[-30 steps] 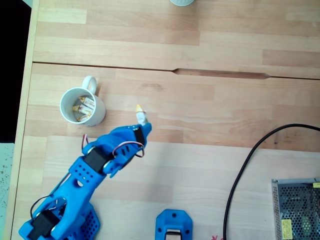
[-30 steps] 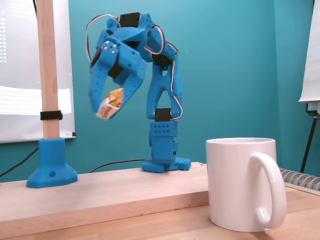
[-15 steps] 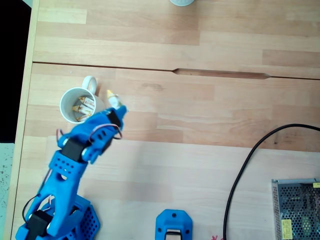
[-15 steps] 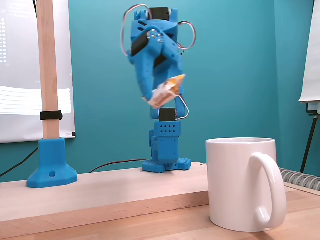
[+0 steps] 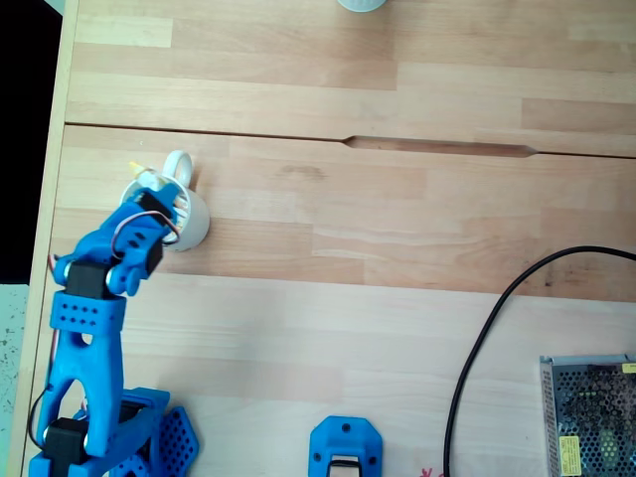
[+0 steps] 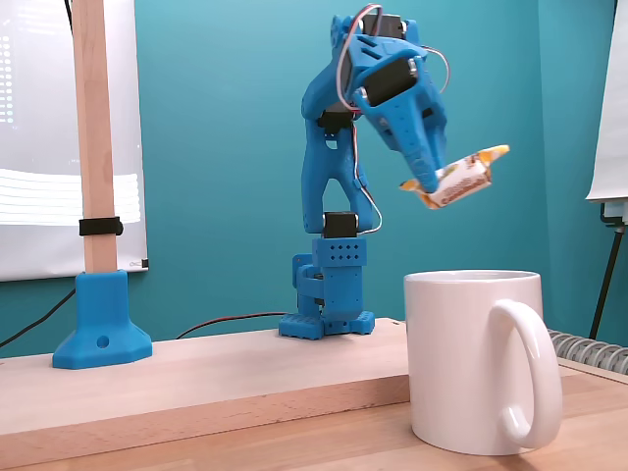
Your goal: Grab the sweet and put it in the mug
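One black cable (image 5: 477,348) beside metal box (image 5: 588,412).

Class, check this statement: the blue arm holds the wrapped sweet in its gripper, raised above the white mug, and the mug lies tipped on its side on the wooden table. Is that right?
Not quite. The mug is not tipped over: in a fixed view from the side it stands upright on the wooden table. The rest holds: the gripper is shut on the sweet, raised above the mug.
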